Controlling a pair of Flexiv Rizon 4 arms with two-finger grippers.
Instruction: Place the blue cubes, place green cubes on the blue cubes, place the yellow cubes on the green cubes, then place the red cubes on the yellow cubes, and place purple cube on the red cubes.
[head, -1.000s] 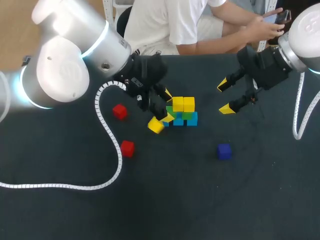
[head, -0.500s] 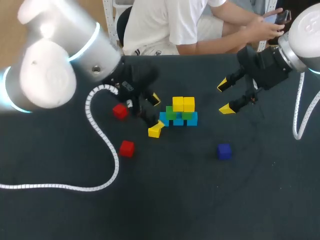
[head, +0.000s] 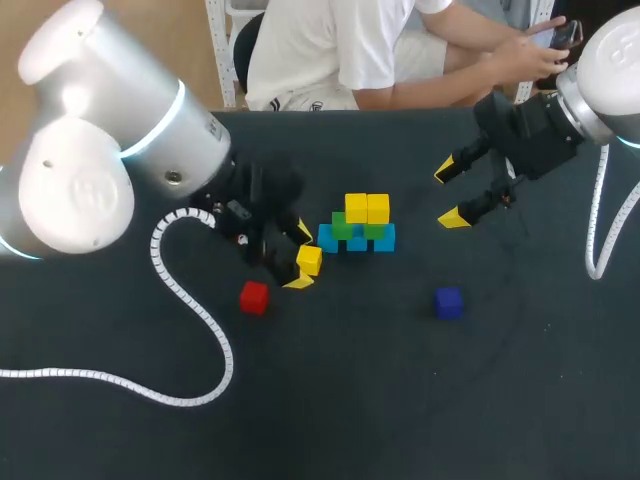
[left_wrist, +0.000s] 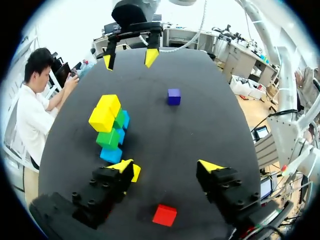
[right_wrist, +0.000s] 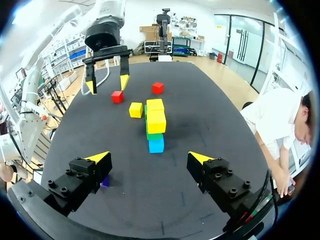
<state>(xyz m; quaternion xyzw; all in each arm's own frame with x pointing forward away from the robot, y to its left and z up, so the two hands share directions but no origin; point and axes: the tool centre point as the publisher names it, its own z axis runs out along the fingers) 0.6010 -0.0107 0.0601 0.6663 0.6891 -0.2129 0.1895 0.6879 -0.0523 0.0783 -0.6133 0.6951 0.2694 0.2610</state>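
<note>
Carrying surface: dark and flat, it bore all the task's pieces.
Left arm: it stretched in from the left side and ended low beside the stack. The left jaws stood wide apart, gripping nothing.
Right arm: it stretched in from the right and hung above the surface off the stack's other end. The right jaws were likewise spread and empty.
Stack: a short row of blue cubes lay along the line between the two arms, with green cubes on them and two yellow cubes on the green.
Loose yellow cube: it sat on the surface between the left jaws and the stack's near end, just beside one fingertip on its inner side. Whether it touched that tip could not be told.
Red cubes: a red cube lay near the left jaws, on the side away from the stack. A second red cube showed clearly only in the right wrist view.
Purple cube: it sat alone, well apart from the stack and nearer the right arm.
Coming move: the loose yellow cube looked like the next piece, and the left arm was far nearer to it. It lay off-centre in the open gap, so the jaws would probably need to shift sideways before closing.
</note>
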